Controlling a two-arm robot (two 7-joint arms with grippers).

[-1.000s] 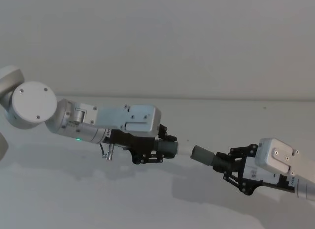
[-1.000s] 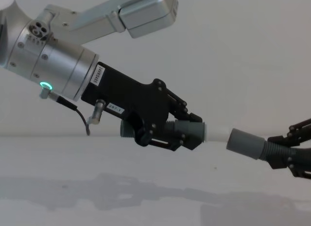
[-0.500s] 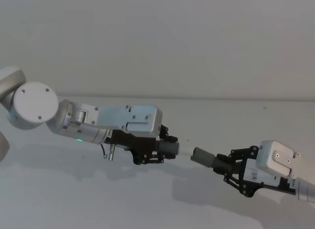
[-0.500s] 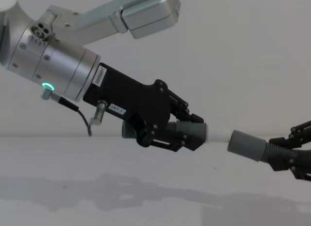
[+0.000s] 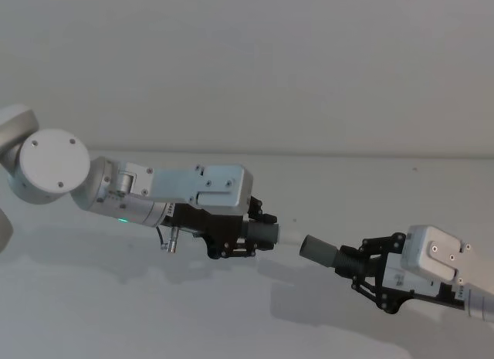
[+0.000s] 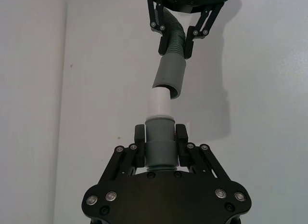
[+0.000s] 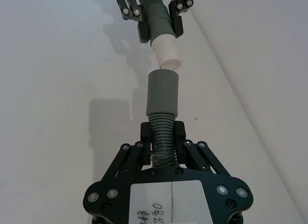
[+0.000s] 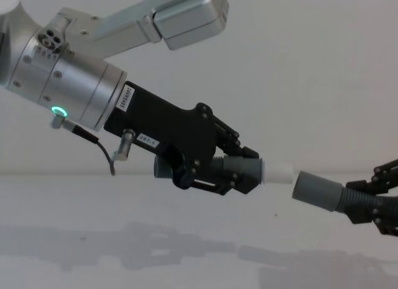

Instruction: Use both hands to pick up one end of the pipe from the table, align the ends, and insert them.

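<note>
Both hands hold the pipe halves in the air above the white table [image 5: 139, 313]. My left gripper [image 5: 253, 234] is shut on the grey cuff of one piece [image 6: 160, 147], whose white spigot tip [image 8: 280, 173] points right. My right gripper [image 5: 360, 260] is shut on the ribbed part of the other piece [image 7: 162, 137], whose open grey socket [image 8: 317, 191] faces the spigot. A small gap separates the ends. The socket sits slightly lower than the spigot and is tilted against its line. In the left wrist view the socket rim [image 6: 169, 78] overlaps the spigot's tip [image 6: 159, 102].
The left arm's silver wrist with its green ring [image 8: 59, 110] reaches in from the left. Shadows of both arms lie on the table [image 8: 124, 239]. A plain pale wall [image 5: 309, 66] stands behind.
My right gripper has dropped a little and drawn back to the right, so the socket now sits lower and a bit farther from the spigot tip. The left gripper has barely shifted.
</note>
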